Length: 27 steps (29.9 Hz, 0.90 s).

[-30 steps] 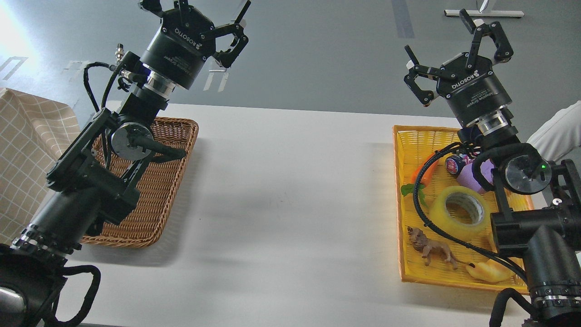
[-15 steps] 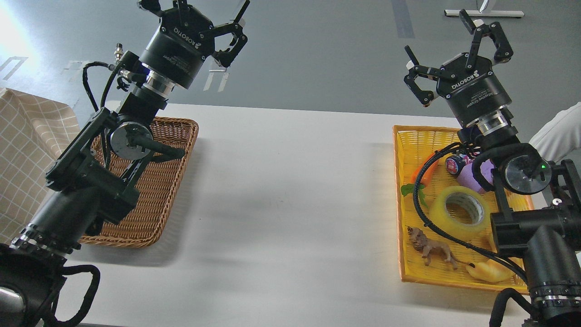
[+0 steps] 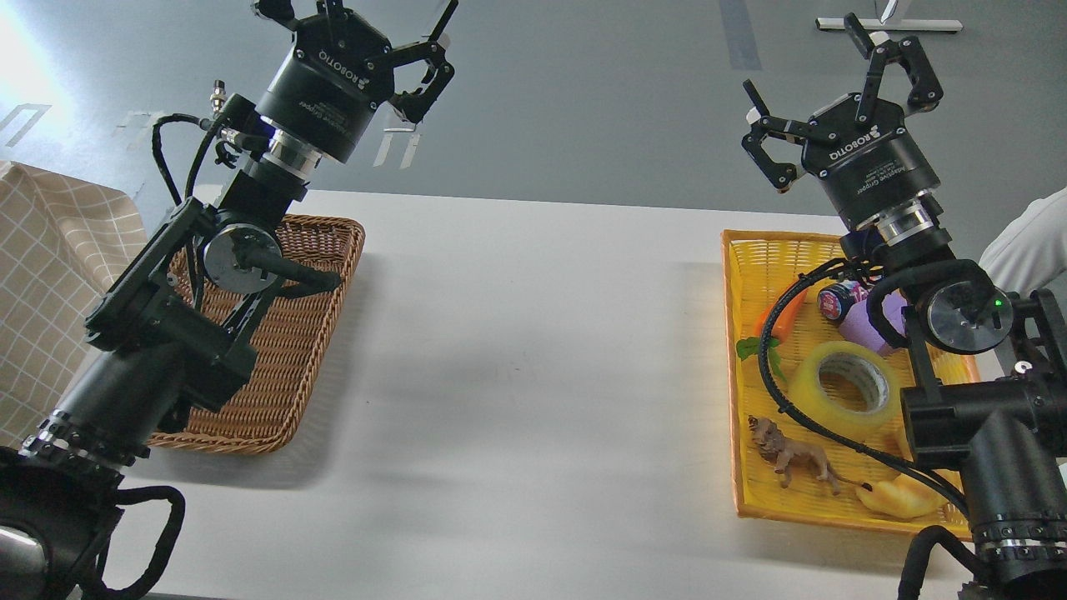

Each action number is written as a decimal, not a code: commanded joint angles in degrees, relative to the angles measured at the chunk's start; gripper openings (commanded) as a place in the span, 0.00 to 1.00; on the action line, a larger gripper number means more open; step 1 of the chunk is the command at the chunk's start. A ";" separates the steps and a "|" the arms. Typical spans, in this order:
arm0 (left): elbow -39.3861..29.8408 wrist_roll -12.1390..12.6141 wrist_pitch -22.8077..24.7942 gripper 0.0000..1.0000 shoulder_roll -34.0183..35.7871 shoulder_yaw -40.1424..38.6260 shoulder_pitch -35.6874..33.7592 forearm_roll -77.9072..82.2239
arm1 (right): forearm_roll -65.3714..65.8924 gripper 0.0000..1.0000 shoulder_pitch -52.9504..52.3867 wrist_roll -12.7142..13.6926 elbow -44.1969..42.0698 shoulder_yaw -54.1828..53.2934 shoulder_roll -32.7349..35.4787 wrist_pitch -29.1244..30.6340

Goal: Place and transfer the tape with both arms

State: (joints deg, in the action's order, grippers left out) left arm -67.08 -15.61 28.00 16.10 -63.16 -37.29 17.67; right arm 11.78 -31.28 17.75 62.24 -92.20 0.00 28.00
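The tape, a wide translucent yellow roll with a grey-white core, lies flat in the yellow basket on the right side of the table. My right gripper is open and empty, raised high above the far end of that basket, well above the tape. My left gripper is open and empty, raised above the far end of the brown wicker basket on the left. Its upper fingertips run off the top edge of the view.
The yellow basket also holds a toy carrot, a purple object, a small can, a toy lion and a yellow croissant toy. A checked cloth lies at far left. The white table spans between the baskets.
The right gripper has not moved. Nothing else has visibly moved.
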 commanded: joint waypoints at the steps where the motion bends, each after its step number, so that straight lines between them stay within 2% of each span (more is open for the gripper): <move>1: 0.20 -1.00 0.00 0.98 -0.10 0.31 0.02 -0.18 | 0.00 1.00 -0.09 0.00 -0.01 0.00 0.00 0.00; 27: 0.55 -0.92 0.00 0.98 -0.01 0.93 -0.51 -0.09 | 0.00 1.00 -0.18 0.00 0.16 0.09 0.00 0.00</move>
State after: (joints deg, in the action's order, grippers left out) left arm -66.59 -16.49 28.00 16.08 -62.39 -37.87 17.58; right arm 11.82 -31.42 17.75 62.42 -92.11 0.00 28.00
